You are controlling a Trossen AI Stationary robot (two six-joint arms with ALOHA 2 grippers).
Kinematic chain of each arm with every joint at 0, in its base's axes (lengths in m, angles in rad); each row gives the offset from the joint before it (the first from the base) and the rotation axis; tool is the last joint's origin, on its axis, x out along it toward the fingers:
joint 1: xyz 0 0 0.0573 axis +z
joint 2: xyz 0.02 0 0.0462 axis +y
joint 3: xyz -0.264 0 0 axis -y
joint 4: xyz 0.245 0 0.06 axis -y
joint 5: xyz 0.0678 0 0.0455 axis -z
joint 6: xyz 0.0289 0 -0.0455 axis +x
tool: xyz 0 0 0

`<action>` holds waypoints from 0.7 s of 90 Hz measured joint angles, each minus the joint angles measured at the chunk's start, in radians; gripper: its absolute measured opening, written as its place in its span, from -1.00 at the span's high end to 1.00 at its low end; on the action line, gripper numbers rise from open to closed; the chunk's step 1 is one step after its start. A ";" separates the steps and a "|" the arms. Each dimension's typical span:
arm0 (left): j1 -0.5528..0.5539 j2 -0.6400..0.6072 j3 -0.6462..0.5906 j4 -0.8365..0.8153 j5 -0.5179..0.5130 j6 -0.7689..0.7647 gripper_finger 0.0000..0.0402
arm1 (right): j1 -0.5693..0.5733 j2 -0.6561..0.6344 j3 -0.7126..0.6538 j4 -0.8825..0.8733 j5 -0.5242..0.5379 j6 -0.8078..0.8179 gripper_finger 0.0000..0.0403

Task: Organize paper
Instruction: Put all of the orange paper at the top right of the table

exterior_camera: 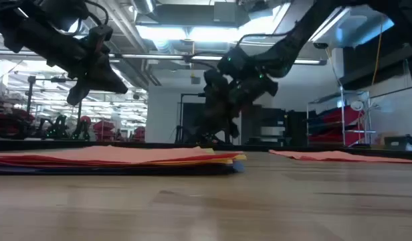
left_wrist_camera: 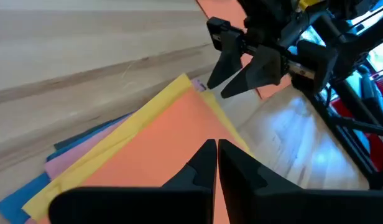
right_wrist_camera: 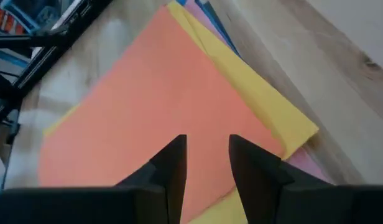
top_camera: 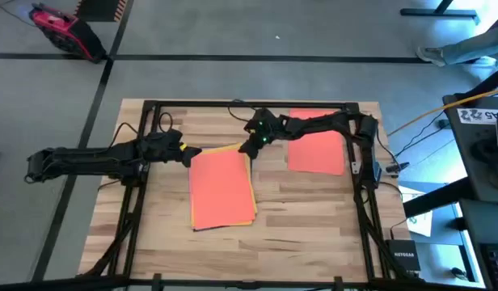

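Observation:
A stack of paper [top_camera: 221, 190] lies flat mid-table: an orange-red sheet [right_wrist_camera: 160, 93] on top, with yellow [left_wrist_camera: 179, 87], pink [left_wrist_camera: 73, 158] and blue [left_wrist_camera: 17, 193] edges fanned out beneath it. A single orange-red sheet [top_camera: 316, 147] lies flat toward the table's right. My left gripper [top_camera: 188, 153] hangs shut above the stack's far left corner. My right gripper [top_camera: 246, 150] hovers open over the stack's far right corner [left_wrist_camera: 193, 82]. In the low view the left gripper [exterior_camera: 75, 97] is well above the stack [exterior_camera: 112, 155].
A black frame [top_camera: 249, 103] runs along the table's far edge and down both sides. Bare wood shows in front of the stack and between the stack and the single sheet. A cable and a box [top_camera: 403, 257] lie off the table's right side.

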 joint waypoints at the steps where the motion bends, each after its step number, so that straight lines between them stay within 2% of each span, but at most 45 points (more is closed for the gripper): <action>1: 0.000 0.000 0.000 0.000 0.000 0.000 1.00 | 0.000 0.005 0.002 -0.002 0.001 0.000 0.46; 23: 0.000 0.000 0.000 -0.019 0.000 -0.006 1.00 | 0.000 0.038 0.006 -0.010 0.123 0.030 0.46; 63: 0.000 0.000 0.000 -0.024 0.000 -0.001 1.00 | 0.007 0.055 0.006 0.001 0.128 0.027 0.46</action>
